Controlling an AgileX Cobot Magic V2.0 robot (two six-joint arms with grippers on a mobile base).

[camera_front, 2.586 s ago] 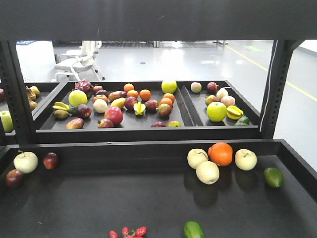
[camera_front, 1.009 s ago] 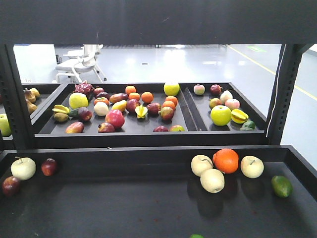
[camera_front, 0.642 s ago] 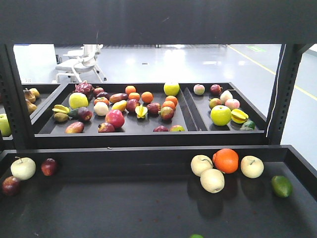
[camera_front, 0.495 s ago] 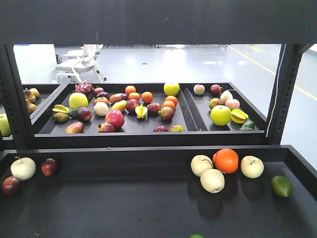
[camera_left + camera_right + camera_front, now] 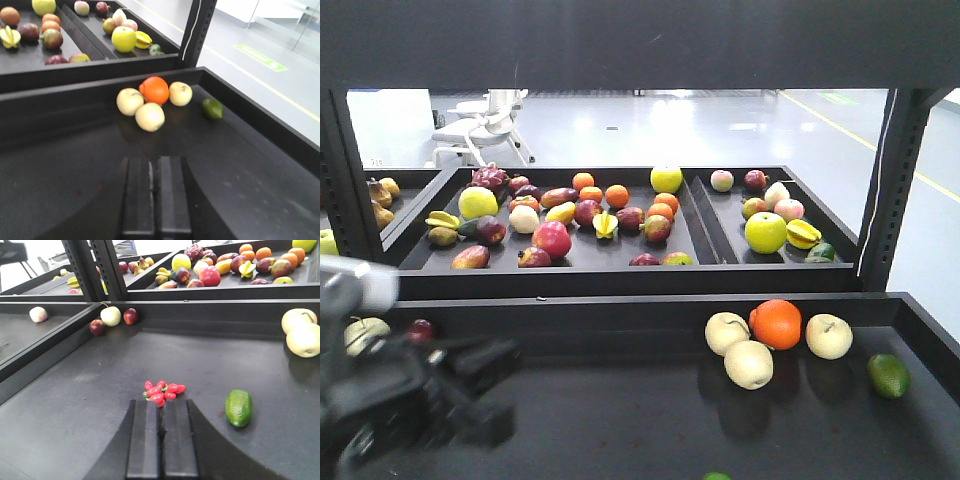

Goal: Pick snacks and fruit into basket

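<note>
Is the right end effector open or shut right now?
Shut: the right end effector shows both fingers pressed together, nothing between; the red fruit bunch lies loose just beyond.

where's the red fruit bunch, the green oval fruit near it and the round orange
red fruit bunch (image 5: pixel 162 391): right wrist view, middle of the cluster
green oval fruit (image 5: pixel 238 408): right wrist view, middle of its skin
round orange (image 5: pixel 154 90): left wrist view, centre of its near face

Three views, one shelf (image 5: pixel 640 410)
We face it head-on from the front; wrist cameras ride low behind the left tool (image 5: pixel 151 162) and the right tool (image 5: pixel 161 405); all share the pale apples (image 5: pixel 748 364).
</note>
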